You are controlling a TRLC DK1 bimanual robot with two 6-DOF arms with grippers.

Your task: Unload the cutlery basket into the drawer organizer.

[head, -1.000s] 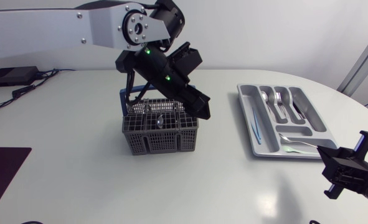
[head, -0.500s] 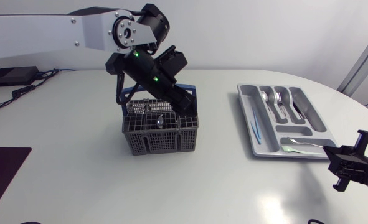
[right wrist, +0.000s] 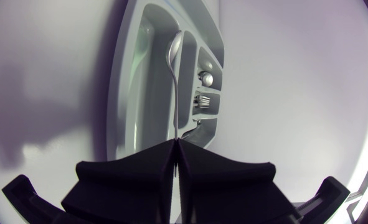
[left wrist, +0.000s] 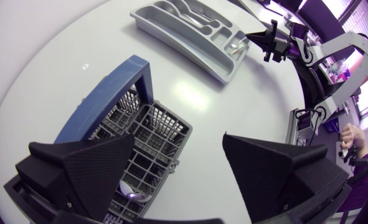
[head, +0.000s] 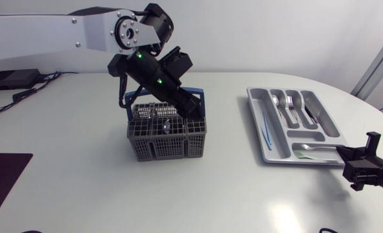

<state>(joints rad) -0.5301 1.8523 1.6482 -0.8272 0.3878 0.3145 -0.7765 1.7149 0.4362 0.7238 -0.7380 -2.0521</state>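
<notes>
At the lower right of the head view, the right gripper (head: 345,153) is pinched closed on the handle of a spoon (head: 311,149) — its bowl sits within the crosswise compartment at the lower end of the drawer organizer (head: 278,141), right of centre. Left of centre, the left gripper (left wrist: 179,138) hangs just above the grey cutlery basket (head: 167,139) with its blue handle, fingers spread wide, gripping nothing.

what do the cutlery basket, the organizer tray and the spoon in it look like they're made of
Cutlery basket: looks like moulded plastic, with matte dark grey lattice walls and a blue handle.
Organizer tray: probably also plastic. It is light grey and smooth, with a soft sheen and rounded compartment walls.
Spoon: likely polished metal, given its bright mirror-like glints.
</notes>
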